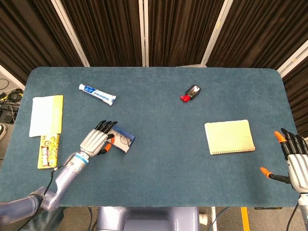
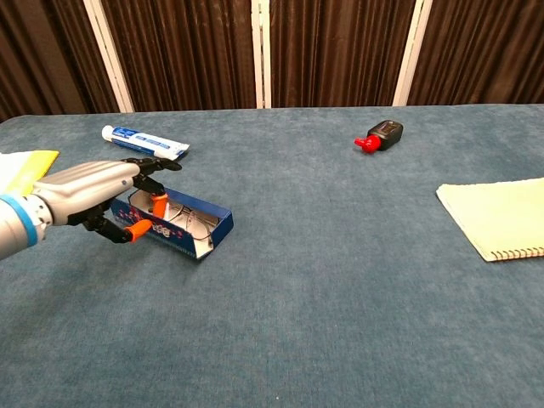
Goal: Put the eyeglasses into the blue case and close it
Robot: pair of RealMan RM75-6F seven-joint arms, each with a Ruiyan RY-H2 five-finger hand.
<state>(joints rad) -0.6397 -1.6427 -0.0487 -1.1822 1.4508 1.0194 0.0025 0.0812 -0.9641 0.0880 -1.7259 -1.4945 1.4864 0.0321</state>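
Observation:
The blue case lies open on the table at the left. Thin-framed eyeglasses lie inside it. My left hand is over the case's left end. Its fingers reach across the opening and its orange-tipped thumb sits by the near wall. Whether it grips the case is unclear. My right hand hovers at the table's right edge, far from the case, fingers spread and holding nothing. It shows only in the head view.
A toothpaste tube lies behind the case. A red-and-black bottle lies at centre back. A cream notepad is at the right. Yellow packets and a white cloth sit at the far left.

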